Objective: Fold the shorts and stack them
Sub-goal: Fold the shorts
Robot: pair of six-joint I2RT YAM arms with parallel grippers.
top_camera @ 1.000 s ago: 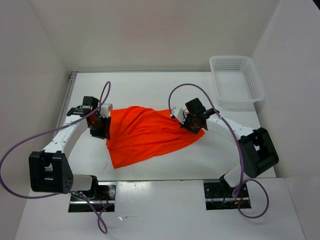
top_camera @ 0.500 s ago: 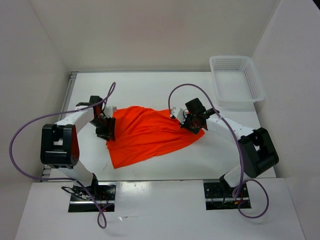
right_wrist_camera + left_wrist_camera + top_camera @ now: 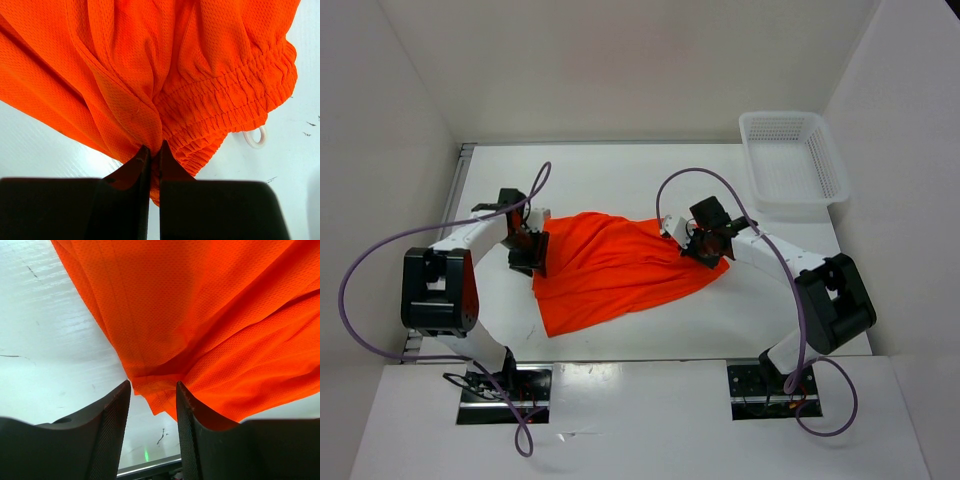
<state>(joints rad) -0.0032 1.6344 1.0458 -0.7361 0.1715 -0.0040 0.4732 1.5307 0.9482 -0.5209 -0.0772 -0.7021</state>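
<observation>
The white desk (image 3: 620,170) carries the shorts (image 3: 620,265), spread rumpled and flat to the left of the white mesh basket (image 3: 782,117) and nearer the arm bases than it. The right gripper (image 3: 154,155) sits at the shorts' edge closest to the basket, its jaws pressed narrow on a bunched fold of orange fabric beside the elastic waistband. The left gripper (image 3: 152,390) is at the edge farthest from the basket, jaws parted with a hem corner lying loose between them. A white drawstring loop (image 3: 255,139) peeks from under the waistband.
</observation>
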